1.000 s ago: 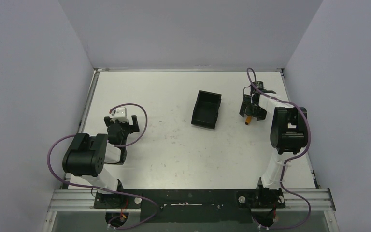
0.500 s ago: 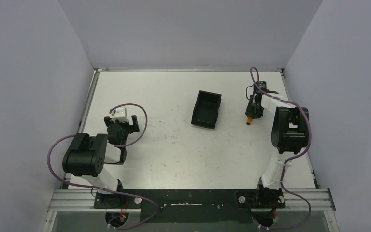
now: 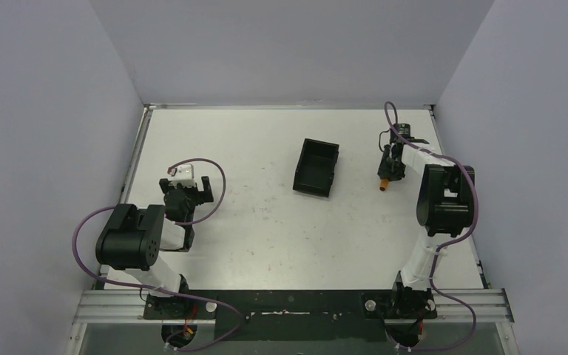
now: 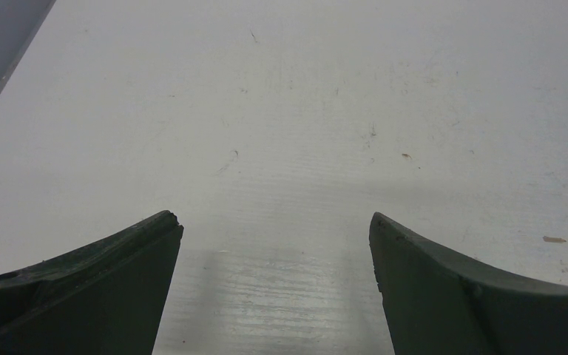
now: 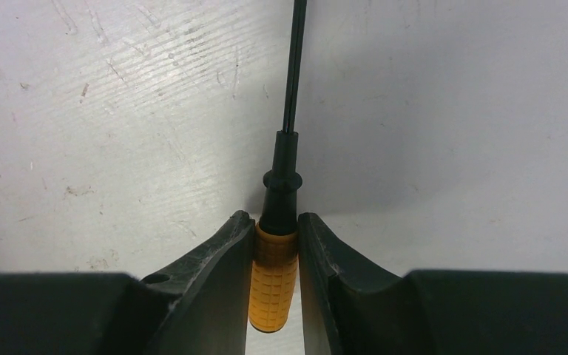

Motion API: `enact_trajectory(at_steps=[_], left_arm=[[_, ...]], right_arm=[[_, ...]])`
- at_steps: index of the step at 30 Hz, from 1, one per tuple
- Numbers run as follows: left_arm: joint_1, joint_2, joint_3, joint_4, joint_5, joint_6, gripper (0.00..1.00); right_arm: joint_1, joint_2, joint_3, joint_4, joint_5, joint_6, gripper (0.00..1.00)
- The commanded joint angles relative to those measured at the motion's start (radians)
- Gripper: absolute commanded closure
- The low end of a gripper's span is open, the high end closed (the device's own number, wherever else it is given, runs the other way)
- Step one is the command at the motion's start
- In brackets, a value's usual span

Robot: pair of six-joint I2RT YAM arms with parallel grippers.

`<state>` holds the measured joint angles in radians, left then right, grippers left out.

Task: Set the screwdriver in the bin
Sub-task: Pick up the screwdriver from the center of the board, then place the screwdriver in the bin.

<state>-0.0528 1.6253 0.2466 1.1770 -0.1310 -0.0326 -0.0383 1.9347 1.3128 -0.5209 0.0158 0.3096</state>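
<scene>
The right claw (image 5: 275,220) has just closed from wide apart onto the orange handle of the screwdriver (image 5: 274,285) — near the right edge of the surface (image 3: 266,237), right of the bin (image 3: 312,186) — so the grasp looks made and lifting comes next, while the left claw (image 4: 275,229) stands apart, holding nothing.

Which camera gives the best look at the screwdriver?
The right wrist view: the screwdriver is close up, its orange handle pinched by the right hand. The top view shows only a small orange tip there; the left wrist view shows none of it.
</scene>
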Motion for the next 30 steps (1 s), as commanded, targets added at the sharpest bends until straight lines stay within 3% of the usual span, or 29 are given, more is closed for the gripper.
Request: enact_trajectory(at_steps=[1, 16, 30], left_arm=[[-0.004, -0.015, 0.006, 0.035, -0.009, 0.002, 0.03], [-0.004, -0.013, 0.006, 0.035, -0.009, 0.002, 0.03], [-0.004, -0.013, 0.006, 0.035, -0.009, 0.001, 0.03]], right_arm=[[-0.010, -0.122, 0.026, -0.014, 0.024, -0.016, 0.95], [0.032, -0.313, 0.121, -0.108, 0.003, 0.001, 0.95], [0.210, -0.359, 0.258, -0.139, -0.050, 0.035, 0.94]])
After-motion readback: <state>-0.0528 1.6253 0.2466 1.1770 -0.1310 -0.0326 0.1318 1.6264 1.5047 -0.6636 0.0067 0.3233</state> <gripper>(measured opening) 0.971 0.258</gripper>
